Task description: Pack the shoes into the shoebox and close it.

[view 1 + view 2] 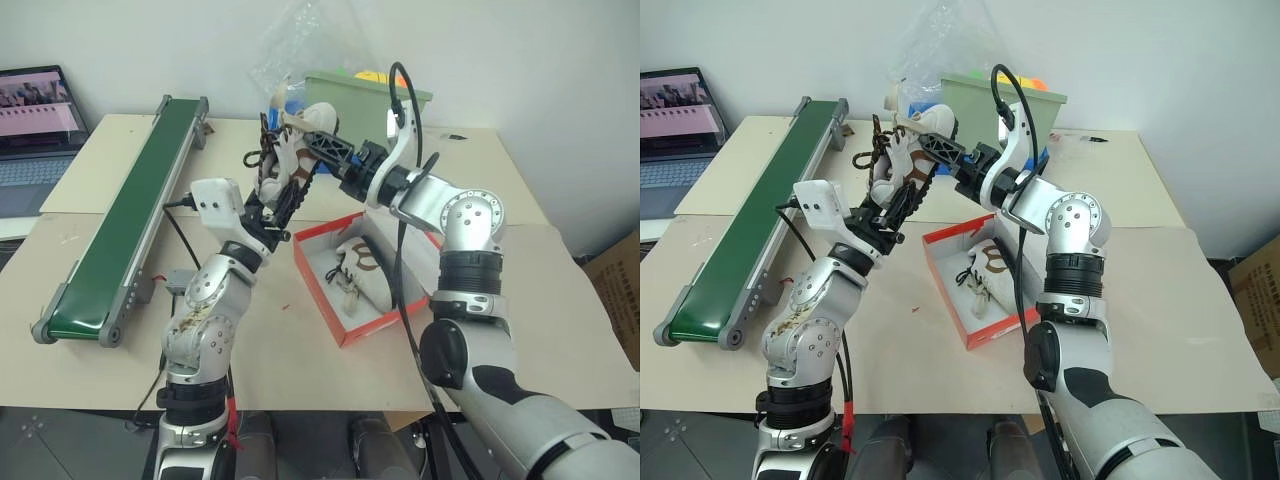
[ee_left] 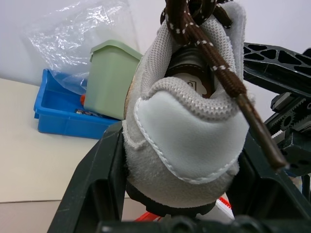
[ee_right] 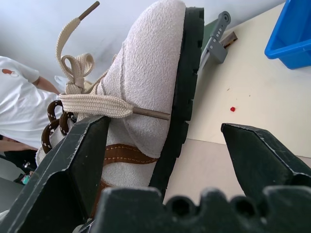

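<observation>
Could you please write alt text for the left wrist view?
A cream shoe with a brown lace sits heel-first between the left gripper's black fingers. Behind it on a beige table stand a blue tray and a green bin.

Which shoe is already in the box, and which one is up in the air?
The shoe lying inside the red shoebox is packed. The other shoe is up above the table, clamped in the left gripper, with the open right gripper around it.

One shoe (image 1: 285, 160) aloft (other (image 1: 358, 268) in shoebox (image 1: 345, 330)).
</observation>
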`<state>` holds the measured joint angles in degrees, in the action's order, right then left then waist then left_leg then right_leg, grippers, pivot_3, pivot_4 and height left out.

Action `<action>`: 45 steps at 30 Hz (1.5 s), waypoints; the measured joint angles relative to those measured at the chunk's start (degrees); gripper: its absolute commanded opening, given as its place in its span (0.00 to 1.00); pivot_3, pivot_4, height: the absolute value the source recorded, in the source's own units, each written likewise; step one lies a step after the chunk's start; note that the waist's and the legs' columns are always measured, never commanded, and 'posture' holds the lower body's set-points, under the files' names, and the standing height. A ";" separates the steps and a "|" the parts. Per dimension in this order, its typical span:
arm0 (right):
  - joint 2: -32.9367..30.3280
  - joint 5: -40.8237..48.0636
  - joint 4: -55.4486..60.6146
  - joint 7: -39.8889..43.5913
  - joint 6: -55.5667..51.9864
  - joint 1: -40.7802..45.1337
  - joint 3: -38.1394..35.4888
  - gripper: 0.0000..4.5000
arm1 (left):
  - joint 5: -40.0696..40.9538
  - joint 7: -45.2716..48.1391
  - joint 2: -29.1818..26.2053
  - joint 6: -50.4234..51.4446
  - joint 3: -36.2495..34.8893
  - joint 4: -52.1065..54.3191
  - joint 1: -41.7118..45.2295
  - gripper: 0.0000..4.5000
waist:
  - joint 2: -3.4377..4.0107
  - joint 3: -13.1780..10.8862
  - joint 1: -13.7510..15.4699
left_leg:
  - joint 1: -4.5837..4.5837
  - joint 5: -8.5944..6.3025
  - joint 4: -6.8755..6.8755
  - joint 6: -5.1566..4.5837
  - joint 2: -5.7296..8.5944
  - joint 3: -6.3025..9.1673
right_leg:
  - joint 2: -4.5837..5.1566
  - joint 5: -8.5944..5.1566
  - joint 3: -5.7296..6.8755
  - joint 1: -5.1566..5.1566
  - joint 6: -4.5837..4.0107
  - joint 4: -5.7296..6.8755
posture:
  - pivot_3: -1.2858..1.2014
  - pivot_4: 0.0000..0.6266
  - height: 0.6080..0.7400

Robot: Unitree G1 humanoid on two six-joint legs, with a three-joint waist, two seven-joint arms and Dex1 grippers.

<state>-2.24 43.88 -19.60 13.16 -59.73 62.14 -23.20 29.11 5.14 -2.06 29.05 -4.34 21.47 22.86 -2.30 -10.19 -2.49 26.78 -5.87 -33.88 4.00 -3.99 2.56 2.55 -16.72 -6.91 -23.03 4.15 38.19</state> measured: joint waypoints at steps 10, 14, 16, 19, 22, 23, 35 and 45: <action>0.04 -0.03 -0.02 0.73 1.38 -0.01 0.64 0.31 | -0.68 -0.83 1.44 0.27 0.76 0.06 -0.16 0.50 | 0.00 0.00 0.00 | 0.00 0.00 0.00 0.00 0.00 0.00 | -0.01 0.00 0.00 0.00 0.00 0.00 | 0.52 0.24 1.00; 0.08 -0.14 -0.63 0.80 2.23 -0.01 1.26 0.10 | -0.18 -1.17 1.04 1.47 0.28 0.43 -0.03 0.50 | 0.00 0.00 -0.03 | 0.00 0.00 0.00 0.00 0.00 0.00 | -0.01 0.00 0.00 0.00 0.00 0.00 | 0.52 0.24 1.00; 0.08 -0.16 -1.19 0.98 2.77 -0.01 1.74 0.09 | 0.69 -1.27 0.59 2.57 -0.43 0.91 -0.01 0.70 | 0.00 0.00 -0.08 | 0.00 0.00 0.00 0.00 0.00 0.01 | -0.01 0.00 0.00 0.00 0.00 0.00 | 0.52 0.24 1.00; -0.30 -1.17 -1.47 1.06 3.66 0.01 3.17 0.08 | 3.23 -1.16 -1.00 5.39 -1.48 3.66 -0.83 0.94 | 0.00 0.00 -0.09 | 0.02 0.00 0.02 0.00 0.00 0.01 | -0.01 0.00 0.00 -0.01 0.00 -0.03 | 0.52 0.24 1.00; -2.55 -4.32 -1.63 1.26 4.19 0.00 6.50 0.08 | 6.02 -1.40 -3.32 8.42 -3.39 7.68 -2.61 0.99 | 0.01 0.00 -0.10 | 0.02 0.00 0.01 0.00 0.00 0.01 | 0.00 0.00 0.00 -0.02 0.00 -0.02 | 0.52 0.24 1.00; -3.49 -5.29 -1.72 1.43 4.17 0.00 7.93 0.08 | 7.86 -1.59 -4.48 9.40 -4.83 9.82 -4.06 0.99 | 0.01 0.00 -0.11 | 0.01 0.00 0.01 0.00 0.00 0.01 | 0.00 0.00 0.00 -0.01 0.00 -0.03 | 0.52 0.24 1.00; -19.97 -12.29 4.55 11.81 -6.62 0.93 24.16 0.08 | 13.73 -3.23 -13.34 13.16 -16.28 13.83 -14.15 0.99 | 0.03 -0.02 0.07 | 0.02 -0.01 0.02 0.00 -0.01 0.01 | 0.00 0.00 0.00 -0.02 0.00 -0.12 | 0.52 0.24 1.00; -23.87 -9.79 9.34 19.69 -13.44 -6.85 26.93 0.08 | 11.43 -4.69 -10.83 12.28 -10.90 13.82 -14.69 0.99 | 0.03 -0.02 -0.15 | 0.00 -0.01 0.01 0.00 0.00 0.01 | -0.01 0.00 -0.03 -0.01 0.00 -0.10 | 0.52 0.24 1.00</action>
<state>-26.12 34.10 -10.26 32.85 -73.17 55.29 3.73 40.53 0.45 -12.89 41.33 -15.23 35.29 8.17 -2.27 -10.21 -2.65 26.78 -5.88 -33.87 4.01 -3.99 2.57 2.54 -16.72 -6.93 -23.04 4.16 38.09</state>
